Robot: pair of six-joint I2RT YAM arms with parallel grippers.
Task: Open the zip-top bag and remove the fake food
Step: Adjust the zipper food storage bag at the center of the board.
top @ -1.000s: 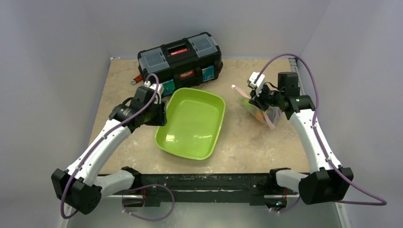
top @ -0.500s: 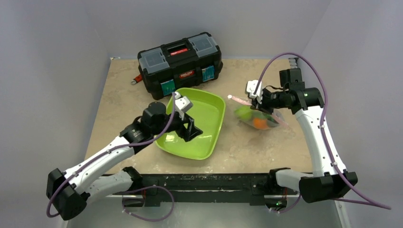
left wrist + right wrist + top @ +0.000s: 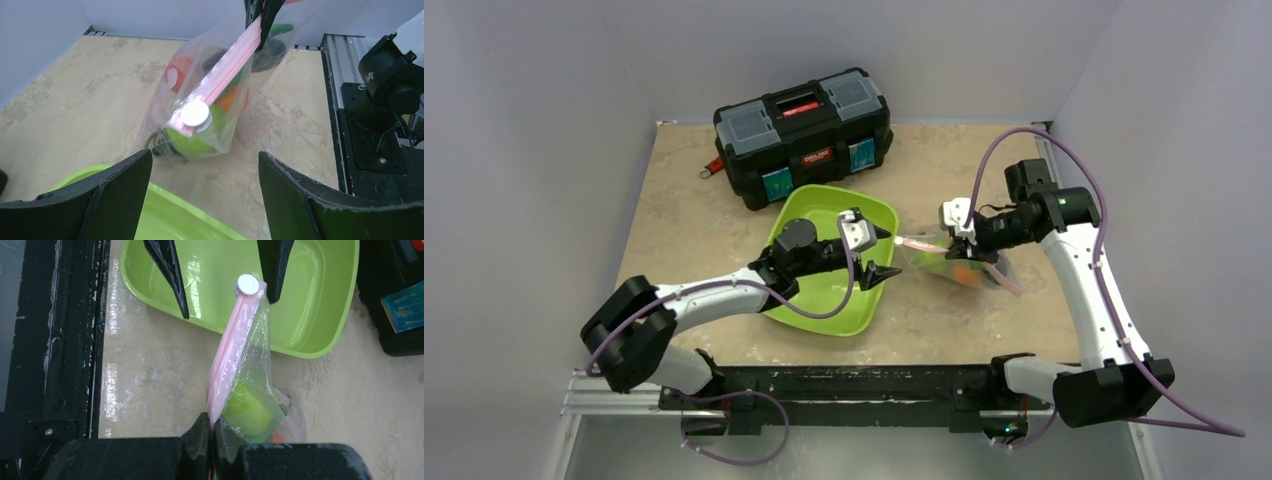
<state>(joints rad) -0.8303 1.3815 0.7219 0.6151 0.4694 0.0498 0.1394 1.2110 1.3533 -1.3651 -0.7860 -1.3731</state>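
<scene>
The clear zip-top bag (image 3: 954, 262) hangs from my right gripper (image 3: 957, 243), which is shut on its pink zip strip (image 3: 227, 370). The strip sticks out toward the tray and ends in a white round slider (image 3: 195, 114), also seen in the right wrist view (image 3: 247, 284). Fake food shows through the plastic: a green piece (image 3: 192, 142), an orange piece (image 3: 965, 272) and a red one (image 3: 176, 72). My left gripper (image 3: 877, 257) is open over the tray's right edge, its fingers (image 3: 170, 270) either side of the slider, just short of it.
The lime-green tray (image 3: 819, 290) lies mid-table, with my left arm reaching across it. A black toolbox (image 3: 804, 120) stands behind it, a small red tool (image 3: 712, 166) by its left end. A metal rail (image 3: 332, 65) runs along the table's right edge.
My left arm has swung from the tray's left side across the tray toward the bag, its gripper open. My right gripper has brought the bag toward the table's front edge.
</scene>
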